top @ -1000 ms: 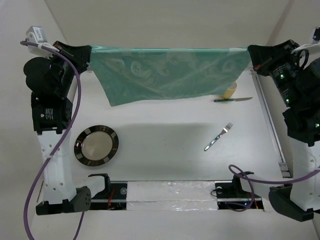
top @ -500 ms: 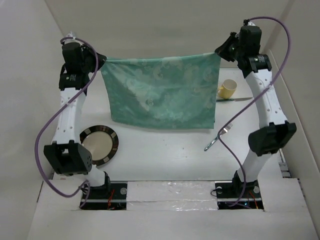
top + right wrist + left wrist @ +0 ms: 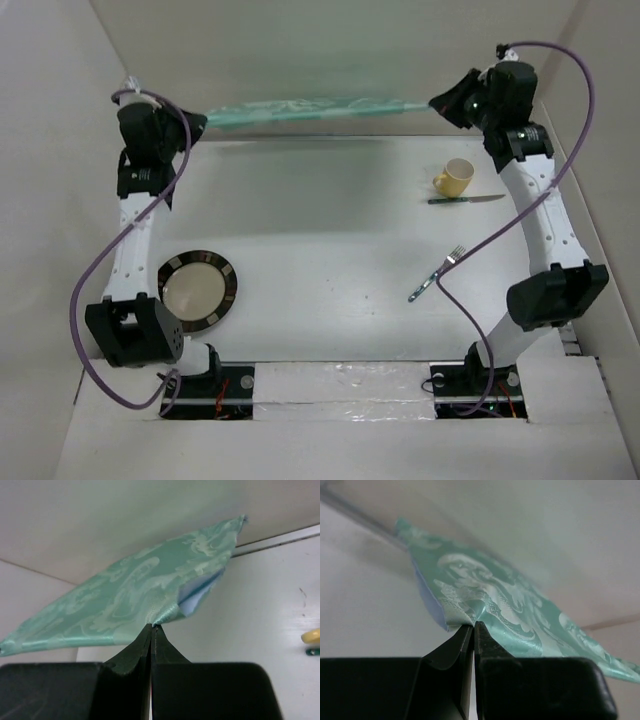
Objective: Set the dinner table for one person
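A green patterned placemat (image 3: 310, 106) is stretched in the air between my two grippers over the far end of the white dinner table (image 3: 320, 230), seen almost edge-on from above. My left gripper (image 3: 198, 122) is shut on its left corner, and the left wrist view shows the cloth (image 3: 510, 610) pinched at the gripper (image 3: 473, 625) tips. My right gripper (image 3: 438, 102) is shut on the right corner; in the right wrist view the cloth (image 3: 135, 600) fans out from that gripper (image 3: 151, 626).
A dark-rimmed plate (image 3: 193, 290) lies at the near left. A yellow cup (image 3: 453, 177) stands at the far right with a knife (image 3: 466, 200) just in front of it. A fork (image 3: 437, 274) lies slantwise right of centre. White walls enclose the table.
Both arms have reached farther back, carrying the placemat. It hung down as a broad sheet half a second ago and is now seen almost edge-on from above at the far wall.
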You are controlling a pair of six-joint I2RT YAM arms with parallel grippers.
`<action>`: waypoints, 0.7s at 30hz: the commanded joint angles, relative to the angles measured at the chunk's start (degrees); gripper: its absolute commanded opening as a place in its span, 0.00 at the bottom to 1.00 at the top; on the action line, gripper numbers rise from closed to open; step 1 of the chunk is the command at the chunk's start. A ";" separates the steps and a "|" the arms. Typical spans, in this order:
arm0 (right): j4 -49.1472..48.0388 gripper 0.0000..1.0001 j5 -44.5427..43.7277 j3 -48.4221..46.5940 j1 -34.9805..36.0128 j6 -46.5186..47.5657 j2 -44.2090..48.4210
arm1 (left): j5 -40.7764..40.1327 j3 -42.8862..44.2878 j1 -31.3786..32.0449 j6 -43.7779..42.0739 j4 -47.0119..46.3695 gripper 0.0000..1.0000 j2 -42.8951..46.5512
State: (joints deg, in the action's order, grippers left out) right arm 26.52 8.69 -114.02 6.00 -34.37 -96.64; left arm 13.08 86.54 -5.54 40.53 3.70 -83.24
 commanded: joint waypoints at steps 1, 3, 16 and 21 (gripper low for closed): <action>-10.33 0.00 1.85 20.96 -0.81 0.79 3.30 | 0.62 -14.52 -0.88 -0.72 -9.74 0.00 4.48; -12.45 0.00 2.82 27.06 -0.81 1.58 3.39 | 1.68 -23.91 -0.88 -0.54 -12.13 0.00 5.19; -15.45 0.00 3.62 50.81 -1.34 3.43 -0.22 | 0.54 -49.18 -0.88 -0.10 -19.35 0.00 3.52; -14.49 0.00 3.62 55.74 -1.34 4.05 4.26 | 0.54 -52.52 -0.88 -0.37 -17.51 0.00 6.42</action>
State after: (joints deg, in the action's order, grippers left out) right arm 14.48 12.47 -59.33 5.19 -31.86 -97.10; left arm 14.15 35.27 -6.11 40.95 -11.92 -80.12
